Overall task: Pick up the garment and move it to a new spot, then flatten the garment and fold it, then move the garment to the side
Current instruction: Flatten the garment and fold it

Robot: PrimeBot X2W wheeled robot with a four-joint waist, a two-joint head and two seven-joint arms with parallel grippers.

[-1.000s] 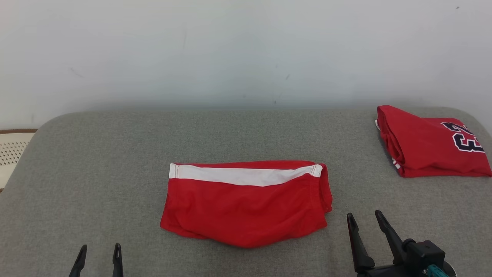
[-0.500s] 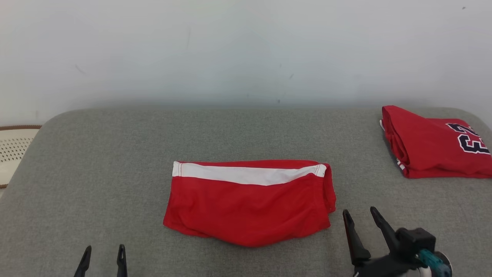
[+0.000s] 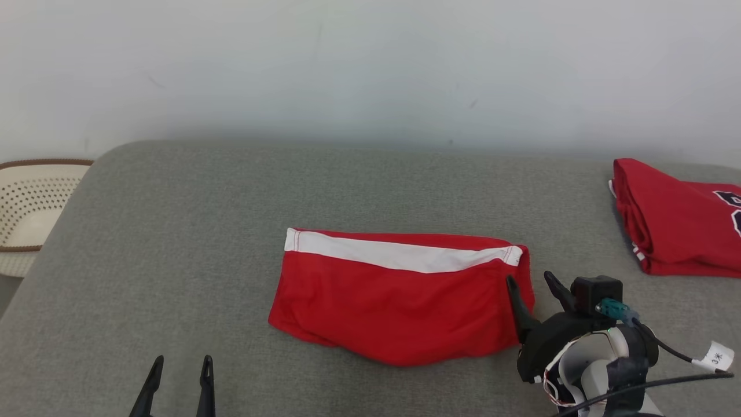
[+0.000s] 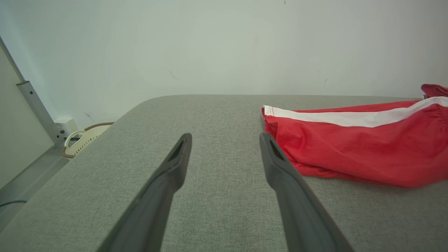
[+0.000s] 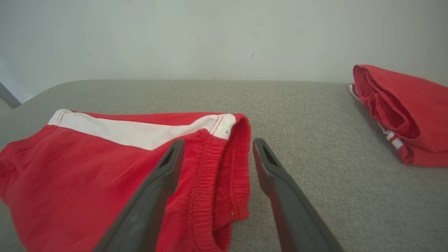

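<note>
Bracketing the waistband end of the garment with a released right gripper

Starting at the far left, we see a cream perforated basket (image 3: 30,202) with a brown rim, beyond the rounded edge of the grey fabric surface (image 3: 173,231). Near the bottom left of the head view we find the left gripper (image 3: 182,360). It is released, with its two dark fingers spread and nothing between them. In the left wrist view it points across bare grey fabric, with the garment off to its right and apart from it.

At the middle of the surface lies the garment (image 3: 399,295), a pair of red shorts folded into a rough rectangle. A white stripe runs along its far edge and its elastic waistband end faces right.

Just at that right end we find the right gripper (image 3: 529,278), also released and holding nothing. In the right wrist view one finger reaches over the red cloth and the other over grey fabric, with the gathered waistband edge between them. We cannot tell whether either finger touches the cloth. A cable with a small paper tag (image 3: 716,354) trails from the wrist.

Far right, well apart from the shorts, a second red garment (image 3: 677,231) sits folded, with dark lettering at its cut-off edge.
</note>
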